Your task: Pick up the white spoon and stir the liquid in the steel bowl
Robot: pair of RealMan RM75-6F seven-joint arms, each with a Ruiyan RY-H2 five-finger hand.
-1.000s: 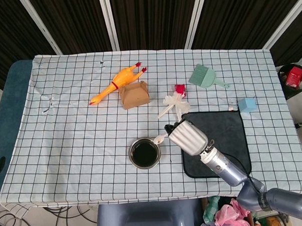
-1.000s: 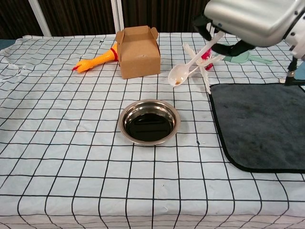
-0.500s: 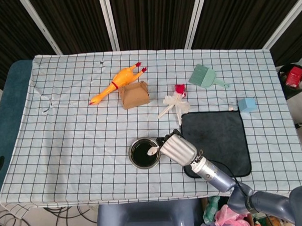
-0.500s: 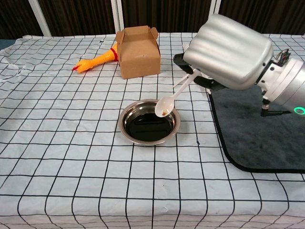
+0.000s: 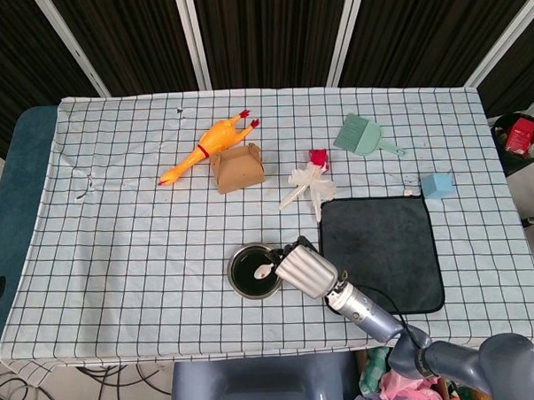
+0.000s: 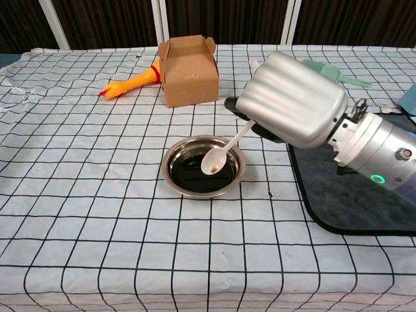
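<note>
While fingers (image 6: 242,114) grip, glossy white spoon (image 6: 221,151), round steel bowl (image 6: 174,182)

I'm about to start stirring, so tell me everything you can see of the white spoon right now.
The white spoon looks like glossy plastic, with a slim handle and an oval bowl. A brownish spot sits in its bowl. The right hand holds the handle's upper end. The spoon slants down and left, bowl lowest, over the dark liquid in the steel bowl. Whether the tip touches the liquid cannot be told.

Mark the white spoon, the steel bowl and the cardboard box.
white spoon (image 6: 214,161), chest view, on its scoop.
steel bowl (image 6: 170,182), chest view, on its left rim.
cardboard box (image 6: 190,81), chest view, on its front wall.
</note>
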